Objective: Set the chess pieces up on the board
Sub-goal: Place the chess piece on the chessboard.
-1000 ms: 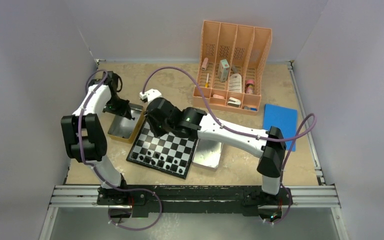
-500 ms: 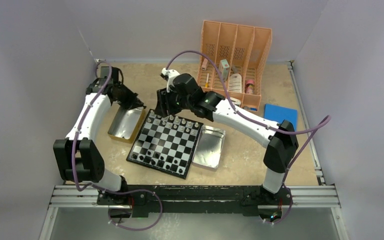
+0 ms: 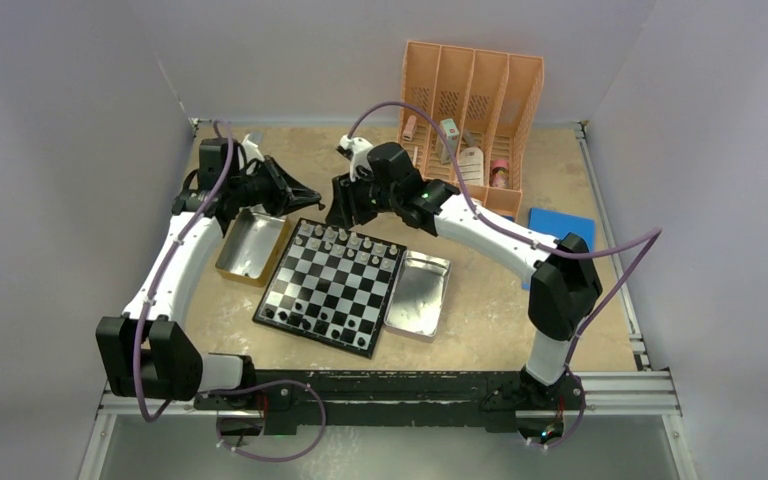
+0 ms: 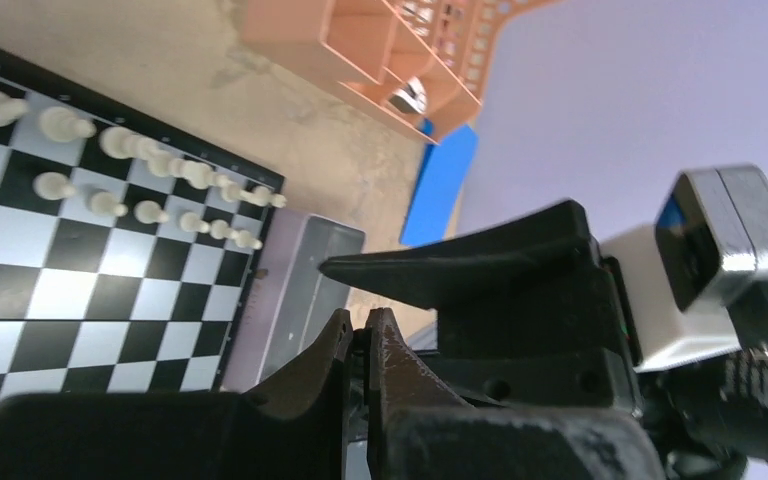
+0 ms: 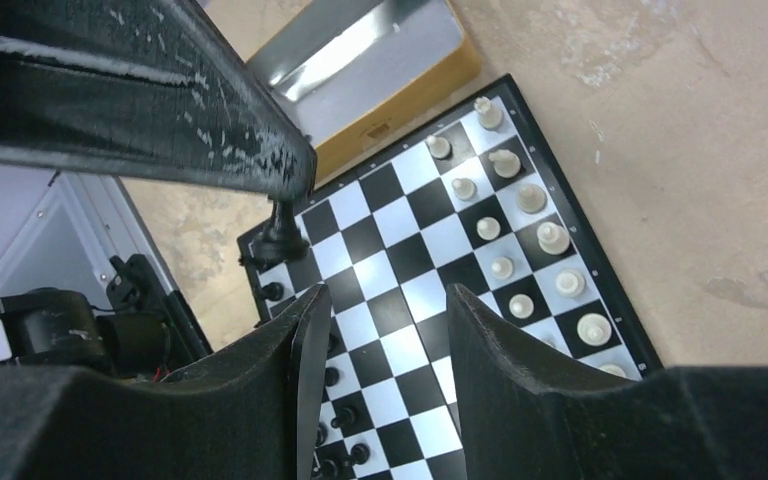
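Below my half-open right pincer, white chess pieces line two board rows; black side incomplete, w/ one black piece apparently pinched in left pincer.

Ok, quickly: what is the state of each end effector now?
Left end effector: closed on a black chess piece.
Right end effector: open, holding nothing.

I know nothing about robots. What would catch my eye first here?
The checkered board sits mid-table, with white pieces lined along its far edge. Above that edge the left gripper pinches what looks like a black piece, facing the open right gripper. A peach organizer stands behind.
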Controlling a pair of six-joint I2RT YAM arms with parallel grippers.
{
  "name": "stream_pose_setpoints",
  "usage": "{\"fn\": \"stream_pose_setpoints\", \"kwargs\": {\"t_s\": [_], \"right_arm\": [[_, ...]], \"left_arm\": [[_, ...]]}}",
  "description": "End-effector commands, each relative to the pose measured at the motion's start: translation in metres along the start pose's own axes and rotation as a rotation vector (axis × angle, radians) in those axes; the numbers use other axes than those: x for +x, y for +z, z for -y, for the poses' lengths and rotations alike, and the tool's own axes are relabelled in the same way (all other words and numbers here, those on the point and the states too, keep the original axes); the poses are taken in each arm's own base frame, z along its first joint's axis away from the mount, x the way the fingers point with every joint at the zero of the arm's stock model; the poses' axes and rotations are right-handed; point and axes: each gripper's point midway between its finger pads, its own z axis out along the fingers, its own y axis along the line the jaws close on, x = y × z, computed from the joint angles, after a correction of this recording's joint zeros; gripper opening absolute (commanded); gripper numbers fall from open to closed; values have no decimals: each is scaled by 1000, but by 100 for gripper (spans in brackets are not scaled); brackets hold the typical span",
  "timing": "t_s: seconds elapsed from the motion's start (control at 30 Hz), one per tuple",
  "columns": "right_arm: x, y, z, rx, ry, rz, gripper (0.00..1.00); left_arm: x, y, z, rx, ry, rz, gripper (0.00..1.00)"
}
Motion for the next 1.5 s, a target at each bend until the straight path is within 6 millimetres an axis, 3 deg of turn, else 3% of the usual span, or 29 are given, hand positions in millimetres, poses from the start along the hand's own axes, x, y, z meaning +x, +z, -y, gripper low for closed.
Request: {"fn": "stream_pose_setpoints", "kwargs": {"t_s": [0.0, 0.5, 0.63, 0.8, 0.9, 1.1, 1.33, 1.47], "right_arm": [[-37, -16, -35, -136, -79, 116, 49], [-54, -31, -57, -222, -89, 169, 53], [-62, -36, -60, -224, -74, 209, 43], [-62, -37, -59, -225, -116, 226, 13], [-56, -38, -58, -237, -187, 227, 7], [-24, -33, -54, -292, -346, 148, 5], [-22, -56, -64, -351, -525, 240, 4], [-11, -52, -62, -370, -560, 204, 4]], "left_arm": [[16, -14, 35, 156, 97, -58, 0], [20, -15, 34, 154, 160, -69, 0], [20, -14, 31, 142, 175, -65, 0], [23, -15, 30, 143, 196, -94, 0], [30, -22, 31, 140, 231, -127, 0], [55, -40, 27, 121, 249, -230, 0], [83, -60, 29, 160, 246, -329, 0], [88, -64, 31, 174, 249, -363, 0]]}}
